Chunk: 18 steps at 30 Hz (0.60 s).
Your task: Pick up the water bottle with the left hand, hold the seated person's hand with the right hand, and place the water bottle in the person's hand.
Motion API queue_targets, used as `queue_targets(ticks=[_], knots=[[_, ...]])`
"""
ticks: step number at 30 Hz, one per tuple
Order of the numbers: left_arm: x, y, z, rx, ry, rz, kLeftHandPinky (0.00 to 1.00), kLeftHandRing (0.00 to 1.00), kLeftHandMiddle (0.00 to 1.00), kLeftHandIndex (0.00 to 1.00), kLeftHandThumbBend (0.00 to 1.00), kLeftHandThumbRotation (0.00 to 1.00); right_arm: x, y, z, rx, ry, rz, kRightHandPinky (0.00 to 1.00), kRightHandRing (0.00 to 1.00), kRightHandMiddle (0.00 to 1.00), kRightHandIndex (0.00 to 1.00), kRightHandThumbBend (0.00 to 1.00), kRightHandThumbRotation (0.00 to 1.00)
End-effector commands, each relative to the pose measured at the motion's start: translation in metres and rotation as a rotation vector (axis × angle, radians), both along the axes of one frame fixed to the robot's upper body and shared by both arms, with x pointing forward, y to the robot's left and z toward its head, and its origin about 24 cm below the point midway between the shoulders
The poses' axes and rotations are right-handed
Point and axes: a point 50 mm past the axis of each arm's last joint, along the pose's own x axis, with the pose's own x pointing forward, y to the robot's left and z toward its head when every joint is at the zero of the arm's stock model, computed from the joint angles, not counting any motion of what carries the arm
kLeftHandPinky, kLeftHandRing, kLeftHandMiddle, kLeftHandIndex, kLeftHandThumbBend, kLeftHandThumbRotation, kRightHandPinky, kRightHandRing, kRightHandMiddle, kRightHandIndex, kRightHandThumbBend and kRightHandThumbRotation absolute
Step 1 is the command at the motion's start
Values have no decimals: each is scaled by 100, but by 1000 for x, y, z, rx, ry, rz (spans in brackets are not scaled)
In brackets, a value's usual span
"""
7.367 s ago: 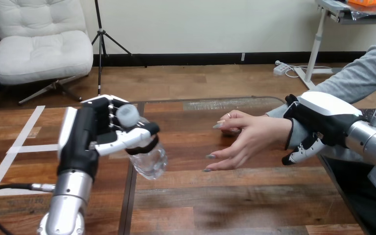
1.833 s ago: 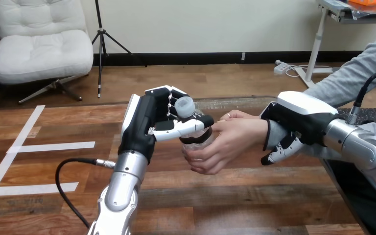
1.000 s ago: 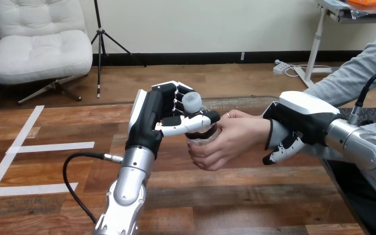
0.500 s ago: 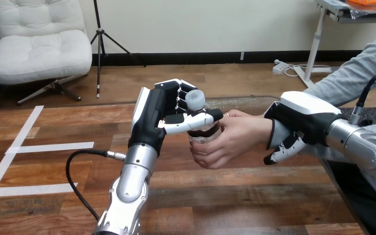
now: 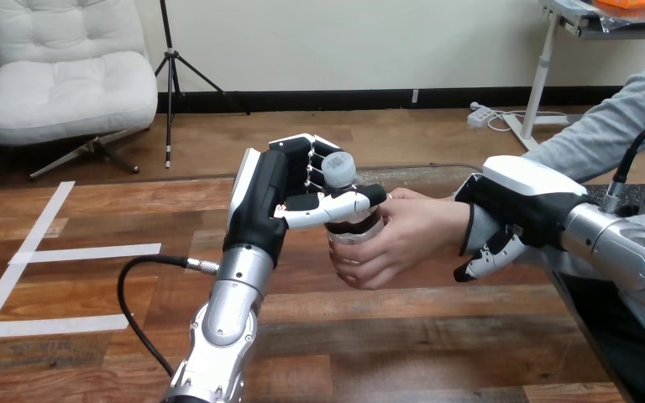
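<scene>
The robot's left arm comes up from the bottom edge, its silver forearm (image 5: pixel 228 311) leaning slightly to the right and ending in the left hand (image 5: pixel 260 201), which is raised above the wooden table (image 5: pixel 403 336) with the black palm facing right. Its fingers (image 5: pixel 309 164) are curled round the far side of the water bottle (image 5: pixel 349 233), just under the cap, and its thumb (image 5: pixel 329 207) lies across the near side of the neck, so the hand grips the top of the bottle. The bottle stands roughly upright in the air over the middle of the table, its pale cap showing above the thumb. The person's hand (image 5: pixel 407 235) reaches in from the right and wraps its fingers round the bottle's clear lower body, just below the robot's thumb, so both hands are on the bottle. The robot's right arm enters from the right edge, its forearm (image 5: pixel 621 252) angled up and to the left. The right hand (image 5: pixel 525 197) sits over the person's wrist with its white back shell facing upward. Its thumb hangs down on the near side of the wrist, by the grey sleeve there.
</scene>
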Motion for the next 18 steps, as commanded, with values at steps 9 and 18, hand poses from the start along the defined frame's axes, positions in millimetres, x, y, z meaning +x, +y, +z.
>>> queue_targets(ticks=[9,18], knots=[[8,-19,28,-39,-102,-74,31,36,40,39,79,0,13,15,37,84,-155,52,25,28,33,32,72,0],[7,-20,26,-55,-91,-86,32,36,40,39,78,0,13,16,37,91,-152,47,25,28,32,32,72,0]])
